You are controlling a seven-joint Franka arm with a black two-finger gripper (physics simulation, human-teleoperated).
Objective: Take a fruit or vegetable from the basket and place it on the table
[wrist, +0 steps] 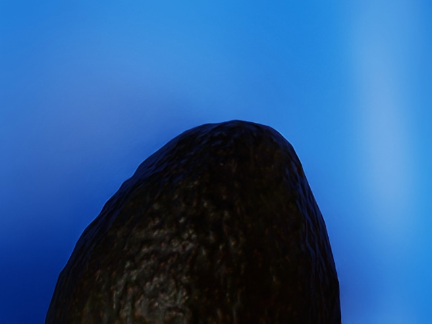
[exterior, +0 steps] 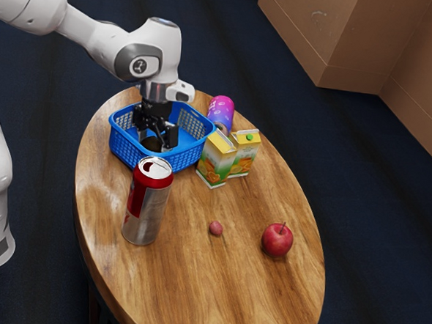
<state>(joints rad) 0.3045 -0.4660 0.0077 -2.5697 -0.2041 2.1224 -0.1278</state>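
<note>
My gripper (exterior: pixel 156 138) is down inside the blue basket (exterior: pixel 120 146), its fingers standing apart. A dark, rough-skinned avocado (exterior: pixel 152 143) lies low between them, partly hidden by the basket's near wall and the gripper; no clear contact from both sides can be made out. Close under the hand in the wrist view, the same avocado (wrist: pixel 216 236) rises from the lower edge with its rounded end against the basket's blurred blue floor (wrist: pixel 202 61).
A red and silver can (exterior: pixel 147 205) stands in front of the basket. Two juice cartons (exterior: pixel 215 160) and a purple-pink can (exterior: pixel 221 112) are beside it. Farther out on the wooden table (exterior: pixel 186 285) lie a small reddish fruit (exterior: pixel 215 228) and a red apple (exterior: pixel 277 240).
</note>
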